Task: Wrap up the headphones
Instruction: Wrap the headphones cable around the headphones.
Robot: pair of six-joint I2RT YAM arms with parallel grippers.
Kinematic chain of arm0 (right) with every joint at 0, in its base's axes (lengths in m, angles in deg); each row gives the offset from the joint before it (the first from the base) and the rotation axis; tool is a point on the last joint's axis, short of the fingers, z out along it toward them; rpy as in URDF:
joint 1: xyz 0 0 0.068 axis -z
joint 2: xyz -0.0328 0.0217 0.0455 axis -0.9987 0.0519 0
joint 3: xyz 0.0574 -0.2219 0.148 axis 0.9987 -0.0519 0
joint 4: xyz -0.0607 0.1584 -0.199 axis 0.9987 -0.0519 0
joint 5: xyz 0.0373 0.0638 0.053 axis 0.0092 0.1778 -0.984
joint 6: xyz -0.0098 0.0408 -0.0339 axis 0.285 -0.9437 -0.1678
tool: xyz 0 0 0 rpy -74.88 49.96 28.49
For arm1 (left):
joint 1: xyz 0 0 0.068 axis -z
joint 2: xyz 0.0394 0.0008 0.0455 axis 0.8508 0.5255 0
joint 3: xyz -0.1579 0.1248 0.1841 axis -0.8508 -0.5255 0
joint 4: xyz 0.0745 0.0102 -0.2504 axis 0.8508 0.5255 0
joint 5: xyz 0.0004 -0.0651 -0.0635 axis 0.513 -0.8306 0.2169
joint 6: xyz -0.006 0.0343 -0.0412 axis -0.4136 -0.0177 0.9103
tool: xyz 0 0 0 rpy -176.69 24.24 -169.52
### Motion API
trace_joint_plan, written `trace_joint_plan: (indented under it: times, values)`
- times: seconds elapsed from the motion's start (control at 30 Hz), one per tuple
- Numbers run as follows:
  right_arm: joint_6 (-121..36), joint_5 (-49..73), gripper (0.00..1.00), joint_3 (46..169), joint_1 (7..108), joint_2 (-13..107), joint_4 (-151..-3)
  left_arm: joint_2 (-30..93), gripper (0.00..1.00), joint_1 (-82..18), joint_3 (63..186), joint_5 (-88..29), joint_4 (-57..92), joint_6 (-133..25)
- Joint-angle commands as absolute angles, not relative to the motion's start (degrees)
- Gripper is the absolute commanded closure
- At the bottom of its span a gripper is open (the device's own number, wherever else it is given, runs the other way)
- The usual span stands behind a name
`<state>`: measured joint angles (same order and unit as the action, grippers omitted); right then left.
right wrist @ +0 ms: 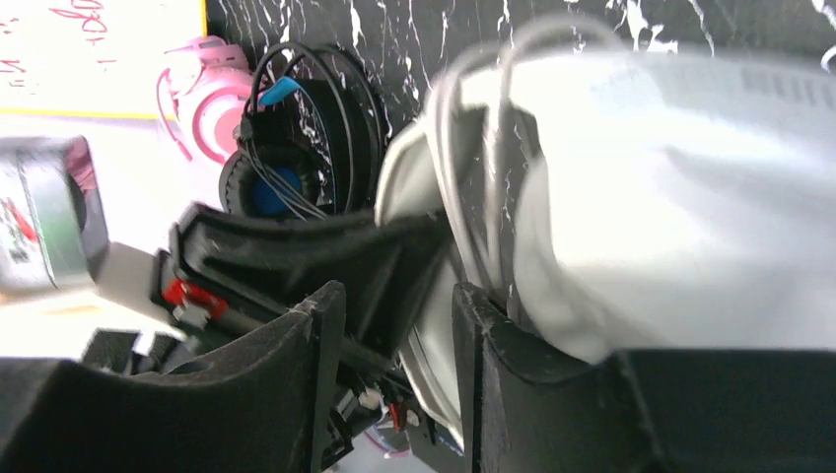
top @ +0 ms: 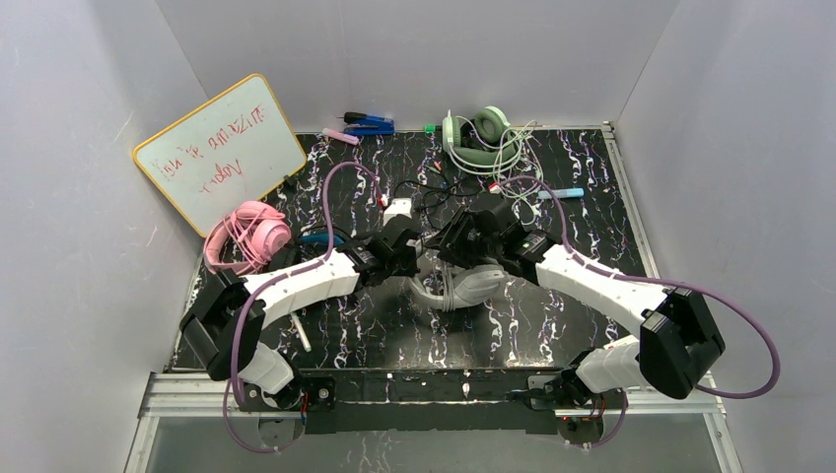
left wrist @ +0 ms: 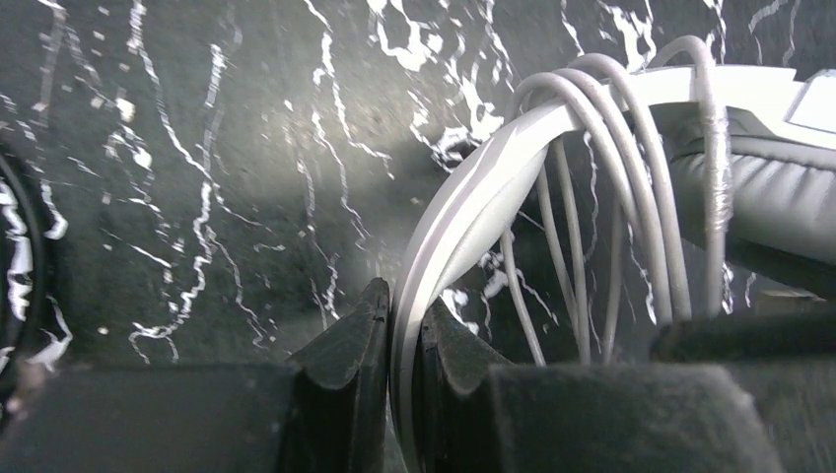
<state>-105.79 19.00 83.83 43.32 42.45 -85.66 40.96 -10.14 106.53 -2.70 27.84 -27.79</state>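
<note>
While left gripper [left wrist: 404,307] clamps headband of white-grey headphones [left wrist: 493,168], right gripper [right wrist: 399,296] stands part-spread (whiteboard [top: 222,148] scrawl unreadable).

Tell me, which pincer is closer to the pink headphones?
Left. The left pincer is to the right of the pink headphones, clamped on the grey headphones. The right pincer is farther right still.

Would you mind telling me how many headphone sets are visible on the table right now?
4. A pink set at the left, a black-and-blue set beside it, partly hidden from above, a white-grey set at the centre, and a green set at the back edge.
</note>
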Motion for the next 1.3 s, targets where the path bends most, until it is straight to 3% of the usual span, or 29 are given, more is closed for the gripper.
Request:
trace_joint_plan:
  times: [0.0,0.17,0.3,0.43,0.73,1.1,1.27]
  values:
    - [-99.77,22.14,0.52,88.47,44.21,44.32,-88.66,36.36,1.00,-9.08,109.30,-6.28,26.33,-25.73]
    - [-97.32,23.81,0.64,89.51,44.22,44.80,-91.38,35.87,1.00,-9.08,110.20,-6.11,27.45,-25.76]
    - [-91.86,21.30,0.68,91.05,44.22,44.72,-91.74,36.14,1.00,-9.08,110.80,-5.06,29.55,-25.21]
    - [-85.29,16.96,0.67,93.09,44.18,43.61,-90.87,36.99,1.00,-9.08,111.45,-4.45,31.20,-25.08]
    - [-69.99,4.78,0.54,97.01,44.14,40.90,-88.42,40.21,1.00,-9.08,114.15,-5.95,35.04,-26.56]
    - [-63.96,12.57,0.52,102.85,44.17,39.32,-105.71,40.33,1.00,-9.08,114.71,-5.42,36.01,-26.76]
    - [-63.89,12.91,0.59,101.75,44.20,39.25,-109.58,39.91,1.00,-9.08,114.67,-5.21,36.22,-26.88]
